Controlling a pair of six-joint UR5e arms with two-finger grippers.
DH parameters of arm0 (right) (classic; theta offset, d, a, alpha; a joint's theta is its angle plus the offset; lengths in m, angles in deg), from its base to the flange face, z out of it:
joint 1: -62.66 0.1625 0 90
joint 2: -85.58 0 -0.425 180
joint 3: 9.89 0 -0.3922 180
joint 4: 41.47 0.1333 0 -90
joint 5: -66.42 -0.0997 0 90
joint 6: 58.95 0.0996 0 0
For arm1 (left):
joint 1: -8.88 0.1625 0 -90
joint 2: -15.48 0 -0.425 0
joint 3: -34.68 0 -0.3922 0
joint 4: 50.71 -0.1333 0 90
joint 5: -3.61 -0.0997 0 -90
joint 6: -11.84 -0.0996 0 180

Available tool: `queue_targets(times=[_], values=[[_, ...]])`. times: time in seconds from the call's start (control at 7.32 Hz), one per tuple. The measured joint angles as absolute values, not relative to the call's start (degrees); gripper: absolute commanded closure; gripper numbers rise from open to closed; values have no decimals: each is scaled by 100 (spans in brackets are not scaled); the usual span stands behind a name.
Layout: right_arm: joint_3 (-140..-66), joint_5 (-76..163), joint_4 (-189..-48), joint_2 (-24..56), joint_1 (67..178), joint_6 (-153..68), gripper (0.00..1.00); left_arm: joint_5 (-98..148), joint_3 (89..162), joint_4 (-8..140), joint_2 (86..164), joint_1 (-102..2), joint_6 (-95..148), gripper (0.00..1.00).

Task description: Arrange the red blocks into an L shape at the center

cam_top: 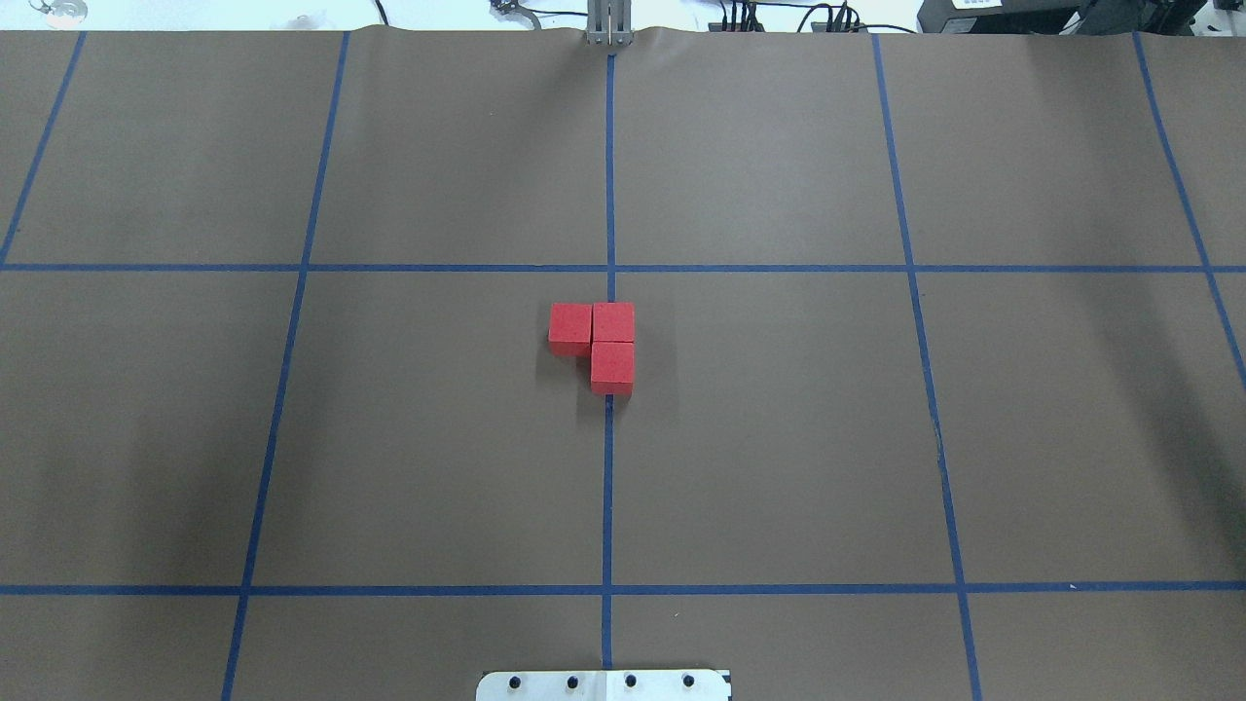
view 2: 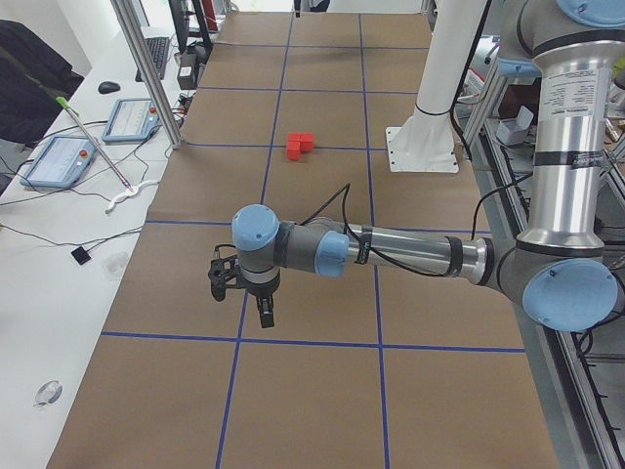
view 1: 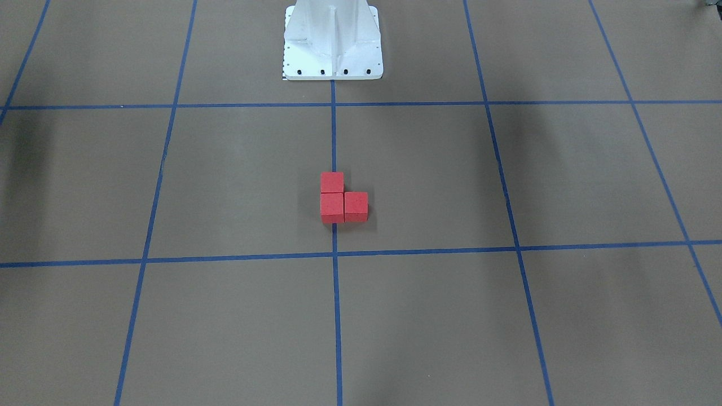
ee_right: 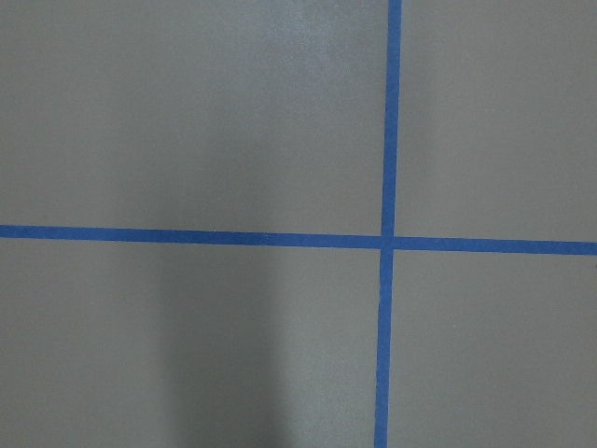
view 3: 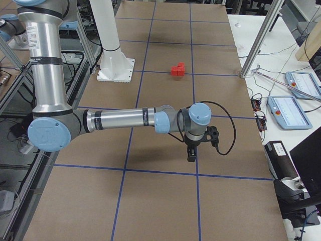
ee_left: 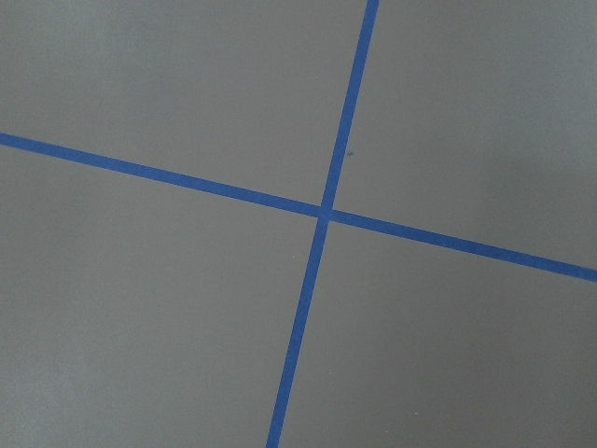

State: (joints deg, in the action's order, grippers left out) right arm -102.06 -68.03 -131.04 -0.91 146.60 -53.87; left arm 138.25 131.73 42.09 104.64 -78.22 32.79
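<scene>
Across the table: brown matte paper [cam_top: 779,438] covers the top, and blue tape [cam_top: 608,487] divides it into large squares.
Robot's side: the white base [view 1: 333,51] is bolted where the middle tape line ends.
Operators' side: a white bench [view 2: 59,244] beyond the table edge carries two tablets [view 2: 61,160] and loose cables.
Left arm [view 2: 410,256]: the forearm is stretched level over the table with the wrist turned down.
Left gripper [view 2: 266,315]: it hangs above bare paper near a tape crossing, well apart from the cubes. I cannot tell whether its fingers are parted or closed.
Right arm [view 3: 120,119]: it mirrors that pose at the opposite end.
Right gripper [view 3: 191,154]: it points down over bare paper, and its finger state is likewise unclear.
Red blocks [cam_top: 612,346]: all three touch, forming an L at the center [cam_top: 681,409].
Axis: two cubes lie along the middle tape line. The third sits beside the farther one, on the robot's left.
</scene>
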Motion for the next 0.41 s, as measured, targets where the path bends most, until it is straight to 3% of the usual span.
queue_targets(times=[0.41], values=[[-10125, -6826, -13111, -90, 14640, -5629, 0, 13850, 13230, 4212, 10464, -7820, 3279, 0]])
